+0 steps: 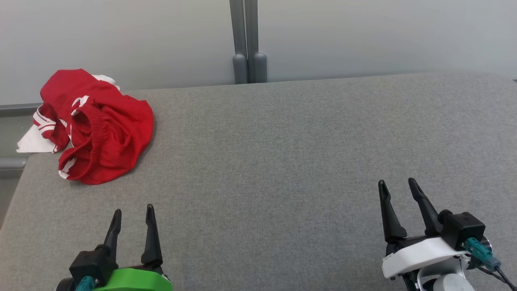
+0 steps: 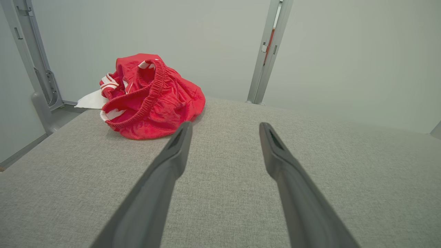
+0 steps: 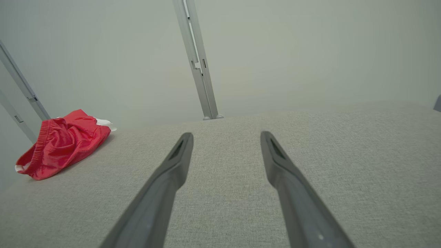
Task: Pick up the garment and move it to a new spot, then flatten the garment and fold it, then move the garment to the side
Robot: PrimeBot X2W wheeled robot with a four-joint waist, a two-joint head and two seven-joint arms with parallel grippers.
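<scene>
Jaws on both arms apart and empty, low over worktop (image 1: 282, 141), poised for reaching. Red garment (image 1: 101, 125) bunched at far-left corner, nearest left jaws, so probably a left-side pickup.

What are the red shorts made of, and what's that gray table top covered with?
The red shorts look like thin, smooth sports cloth, maybe polyester: soft crumpled folds, a faint sheen, a puckered elastic waistband. The table top looks covered in matte gray woven fabric with a fine speckled weave; what lies underneath is hidden.
</scene>
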